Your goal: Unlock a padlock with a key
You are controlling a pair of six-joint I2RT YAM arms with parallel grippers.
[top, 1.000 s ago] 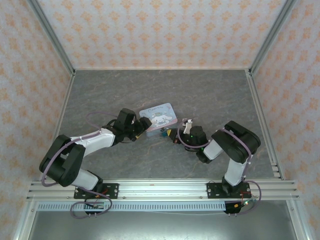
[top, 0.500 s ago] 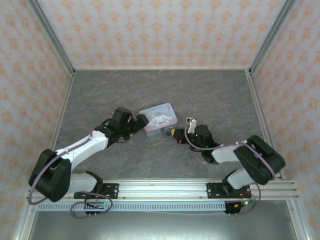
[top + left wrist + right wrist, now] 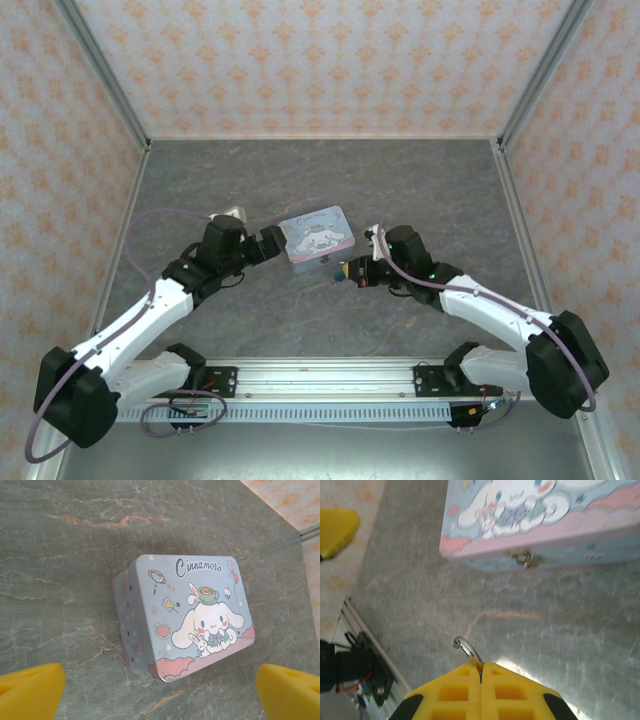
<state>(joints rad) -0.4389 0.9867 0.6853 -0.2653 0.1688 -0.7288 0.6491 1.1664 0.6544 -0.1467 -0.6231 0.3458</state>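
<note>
Where the yellow fingers of the right gripper (image 3: pixel 481 667) meet, they are pressed flat together on the padlock's shackle — only its thin metal stem and a small curved loop stick out past the tips. The right wrist view shows bare grey marbled table (image 3: pixel 420 595) below that loop. Farther off stands the light-blue cartoon-printed tin (image 3: pixel 545 510), its small metal clasp (image 3: pixel 524 557) facing the gripper. From above, the right gripper (image 3: pixel 345 272) hangs just off the tin's (image 3: pixel 318 235) near right corner, close to it but apart.

The left gripper (image 3: pixel 160 695) is spread wide and holds nothing — its two yellow fingertips (image 3: pixel 30 690) sit at opposite lower corners of the left wrist view. The tin (image 3: pixel 190 610) lies lid-up on the table (image 3: pixel 60 555) ahead of them. In the top view the left gripper (image 3: pixel 272 240) is just beside the tin's left end.
</note>
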